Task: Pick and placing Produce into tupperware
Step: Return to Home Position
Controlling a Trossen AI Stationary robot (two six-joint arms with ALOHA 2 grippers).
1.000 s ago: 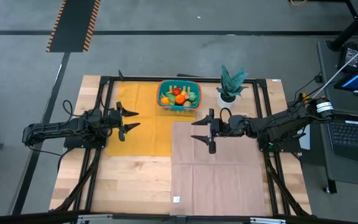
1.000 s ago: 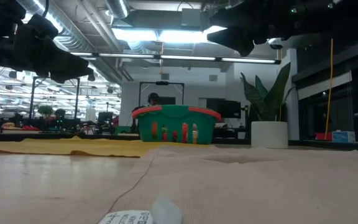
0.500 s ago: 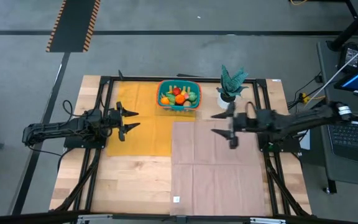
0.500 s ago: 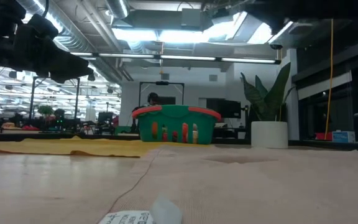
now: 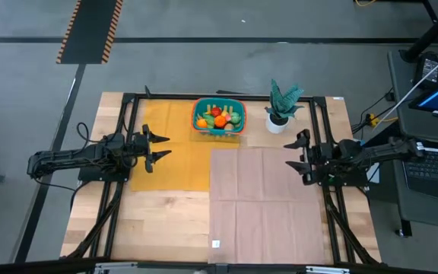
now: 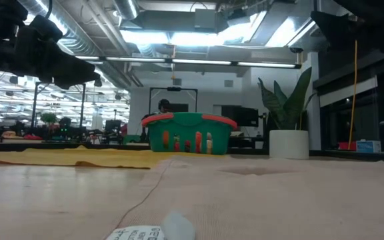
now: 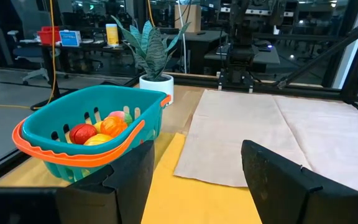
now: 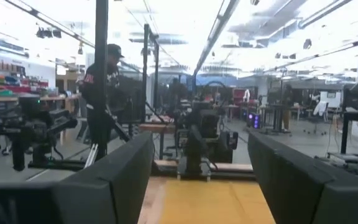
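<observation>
The teal tupperware (image 5: 219, 116) with an orange-red rim stands on the yellow cloth near the table's far edge, with the produce (image 5: 217, 116) piled inside; the left wrist view shows the tupperware (image 7: 86, 134) holding red, orange and yellow pieces (image 7: 101, 127). The low view shows the tupperware (image 6: 189, 133) from the side. My left gripper (image 5: 158, 148) hovers open above the yellow cloth, left of the tupperware. My right gripper (image 5: 301, 155) hovers open over the right side of the tan cloth, well apart from the tupperware.
A potted green plant (image 5: 281, 106) in a white pot stands right of the tupperware. A yellow cloth (image 5: 169, 152) covers the far left area and a tan cloth (image 5: 261, 202) the right half. A small white tag (image 5: 216, 243) lies near the near edge. A person (image 8: 104, 93) stands beyond the table.
My right gripper has drawn back toward the table's right edge, from beside the tupperware and plant to over the tan cloth's right side, staying open. The left arm has kept still. The tupperware and produce have not moved.
</observation>
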